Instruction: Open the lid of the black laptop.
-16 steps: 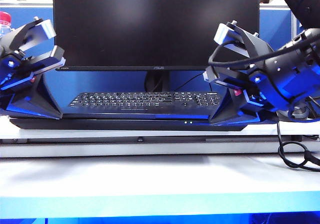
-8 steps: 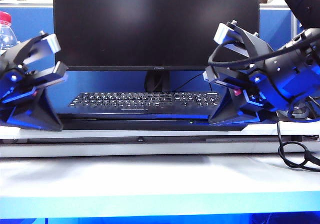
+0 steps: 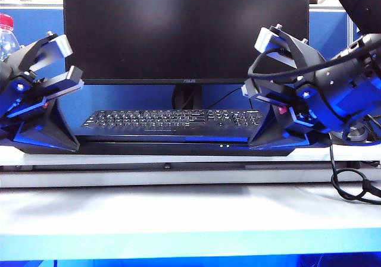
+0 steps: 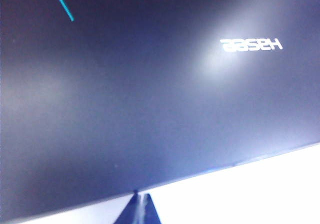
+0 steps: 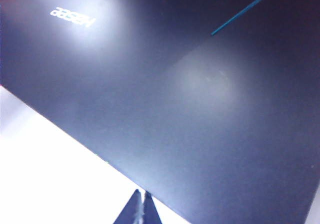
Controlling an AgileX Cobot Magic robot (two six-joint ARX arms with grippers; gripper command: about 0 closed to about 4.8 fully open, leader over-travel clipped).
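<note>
exterior view: the black laptop (image 3: 178, 147) lies flat and wide on the white table (image 3: 178, 210), its wedge-shaped front edge facing the camera with two small green indicator lights (image 3: 223, 145) right of centre. the lid (image 3: 178, 138) is down, seen edge-on as a thin dark band with a blue sheen over the base. behind the laptop sits a separate black keyboard (image 3: 172, 120), and behind that a large dark asus monitor (image 3: 186, 32) on its stand. the left gripper (image 3: 56, 145) rests at the laptop's left front corner, its dark wedge-shaped fingers pointing down to the front edge; the right gripper (image 3: 265, 142) rests likewise near the right front corner. a red-capped bottle (image 3: 6, 32) stands at the far left, and a black cable (image 3: 351, 187) loops on the table at the right. left wrist view: the lid's outer surface (image 4: 150, 99) fills the frame, with the "hasee" logo (image 4: 251, 45) and a thin teal line (image 4: 61, 2); the left gripper's fingertips (image 4: 148, 210) lie pressed together, clenched on nothing, at the lid's front edge over the table. right wrist view: the same lid surface (image 5: 190, 104), logo (image 5: 72, 17) and a teal line (image 5: 245, 10); the right gripper's fingertips (image 5: 147, 209) are likewise closed together with nothing between them, at the lid's edge.
</note>
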